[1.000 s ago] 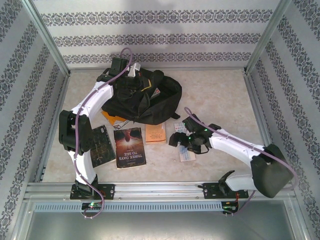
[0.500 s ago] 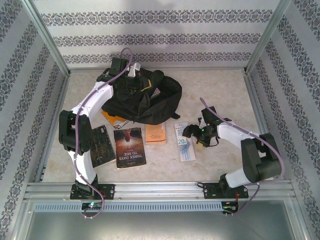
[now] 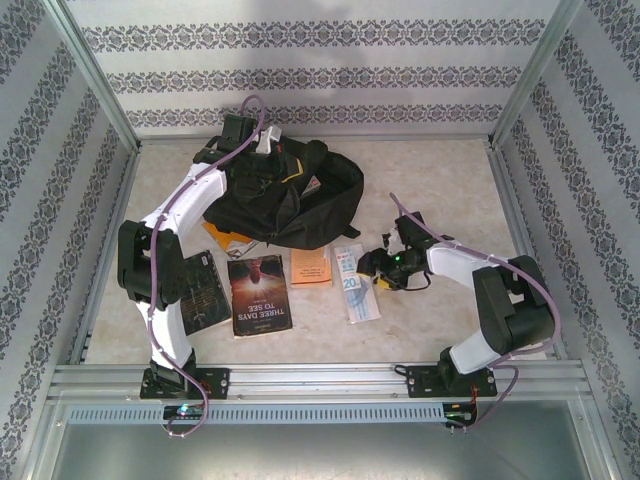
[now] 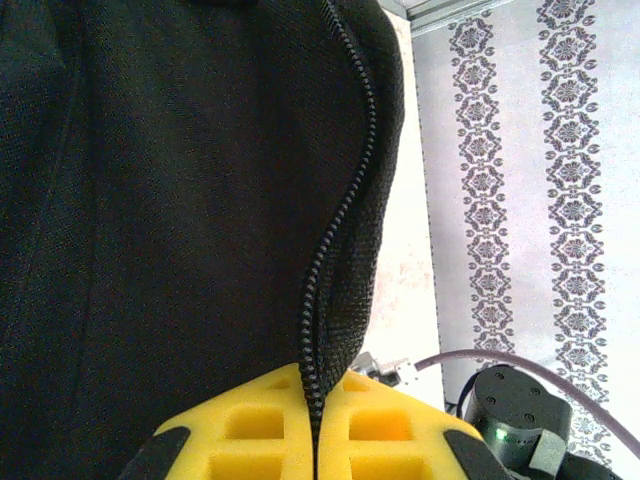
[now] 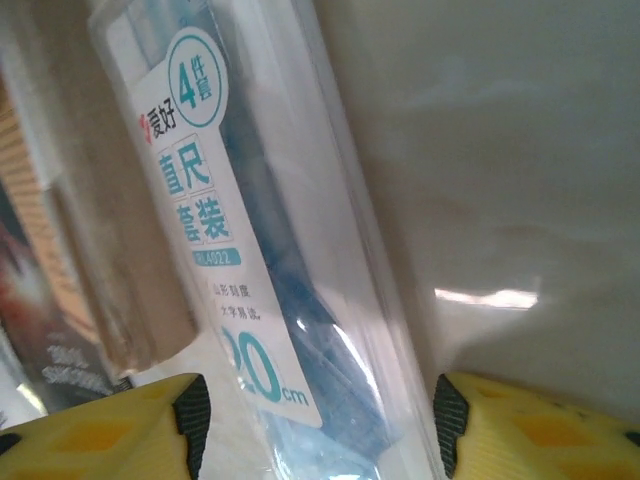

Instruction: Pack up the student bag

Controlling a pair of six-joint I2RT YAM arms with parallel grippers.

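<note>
Right arm bent sharply at the elbow, forearm reaching left; right gripper stands with jaws apart astride the flat clear plastic pack of blue rulers. Left arm stretched far forward, left gripper clamped on the zip edge of the large black soft fabric student bag, which lies far centre-left on the beige table.

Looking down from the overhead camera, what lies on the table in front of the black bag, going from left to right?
dark book → Three Days to See book → orange booklet → ruler pack
</note>
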